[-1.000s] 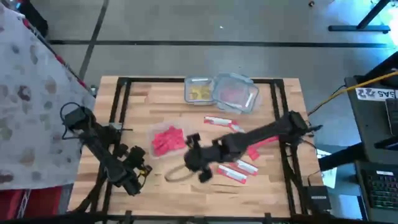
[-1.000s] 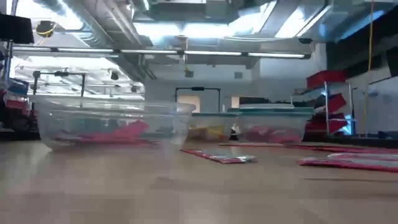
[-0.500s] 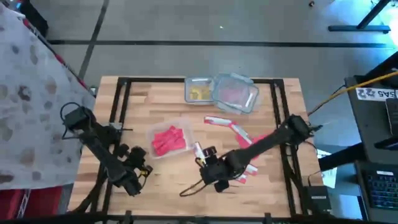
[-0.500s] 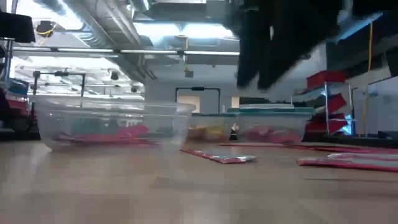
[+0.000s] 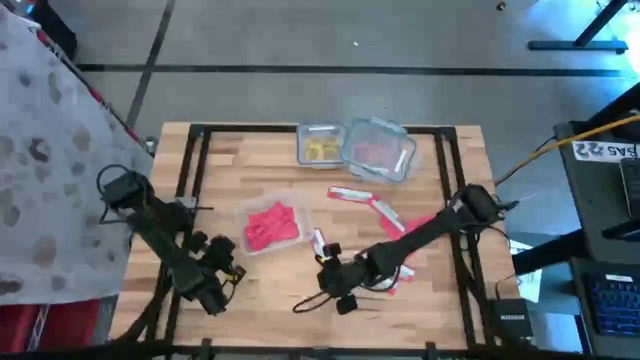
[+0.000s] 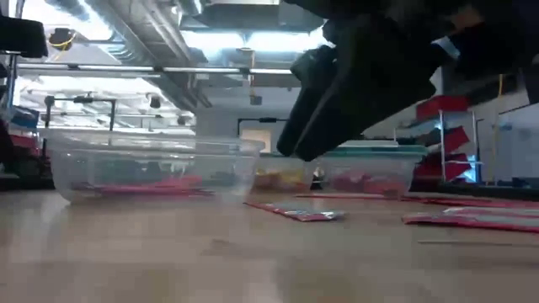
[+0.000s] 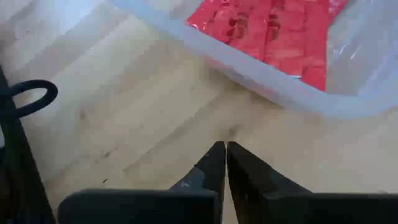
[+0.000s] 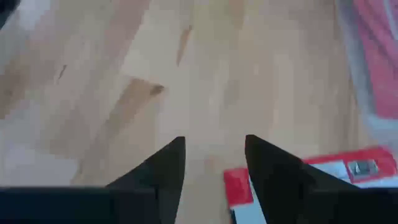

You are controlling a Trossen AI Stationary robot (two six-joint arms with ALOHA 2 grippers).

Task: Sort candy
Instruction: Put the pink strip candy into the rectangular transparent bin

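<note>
At table front centre: right gripper (image 5: 322,247) low over bare wood, fingers apart, empty. Loose candy packets (image 5: 392,278) just beside it toward 3 o'clock, long axis roughly 10-to-4; one red corner showing past the fingertips (image 8: 171,163). Far nearer than left gripper (image 7: 222,163), clenched, empty, parked at 8 o'clock beside the tub (image 5: 297,203) of red packets. No legible writing.
</note>
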